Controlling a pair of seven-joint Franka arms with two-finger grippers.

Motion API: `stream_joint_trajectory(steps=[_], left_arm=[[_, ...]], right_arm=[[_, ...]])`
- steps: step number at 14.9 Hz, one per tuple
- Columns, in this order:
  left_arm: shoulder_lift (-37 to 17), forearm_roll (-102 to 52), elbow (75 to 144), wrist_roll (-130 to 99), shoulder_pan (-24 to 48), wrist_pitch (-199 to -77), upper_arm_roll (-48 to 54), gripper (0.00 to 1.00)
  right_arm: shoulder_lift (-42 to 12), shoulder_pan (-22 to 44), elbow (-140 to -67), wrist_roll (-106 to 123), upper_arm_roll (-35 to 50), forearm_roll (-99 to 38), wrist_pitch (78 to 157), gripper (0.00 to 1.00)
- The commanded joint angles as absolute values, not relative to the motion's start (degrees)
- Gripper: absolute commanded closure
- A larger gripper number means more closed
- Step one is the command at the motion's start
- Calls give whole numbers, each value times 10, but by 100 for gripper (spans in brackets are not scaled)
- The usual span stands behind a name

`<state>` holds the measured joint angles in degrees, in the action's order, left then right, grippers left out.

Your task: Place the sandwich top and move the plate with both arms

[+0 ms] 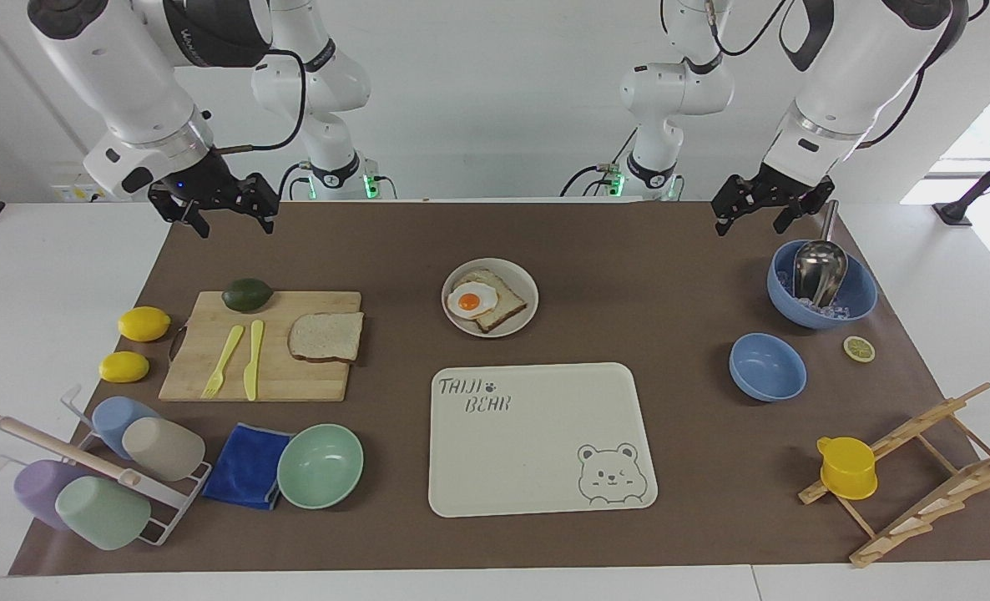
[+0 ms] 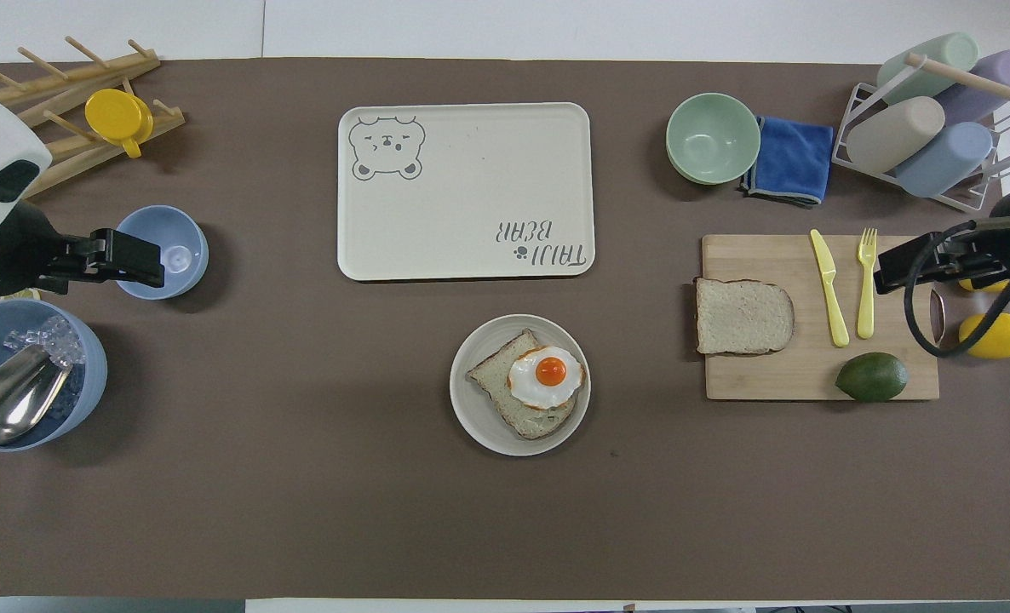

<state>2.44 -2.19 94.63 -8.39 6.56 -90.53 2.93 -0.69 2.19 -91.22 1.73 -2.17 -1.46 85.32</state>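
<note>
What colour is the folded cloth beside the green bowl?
Blue: the cloth lies beside the mint green bowl, clearest in the overhead view.

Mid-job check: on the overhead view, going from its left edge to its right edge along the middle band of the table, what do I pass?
Small blue bowl → bear-print tray → plate with egg toast → sandwich top → yellow knife → yellow fork.

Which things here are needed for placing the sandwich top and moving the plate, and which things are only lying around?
Needed:
- sandwich top
- plate
- left gripper, open
- right gripper, open

Only lying around:
- bear tray
- green bowl
- avocado
- lemons
- blue cloth
</note>
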Motion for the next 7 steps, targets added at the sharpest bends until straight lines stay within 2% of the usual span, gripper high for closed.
stream_joint_trajectory(steps=[1,7], left_arm=[[29,-12,944,-80,62,-902,32,0],[29,-11,944,-80,62,-901,32,0]], right_arm=[[2,20,-918,15,-24,-20,850,0],[4,22,-926,15,-24,-21,852,0]])
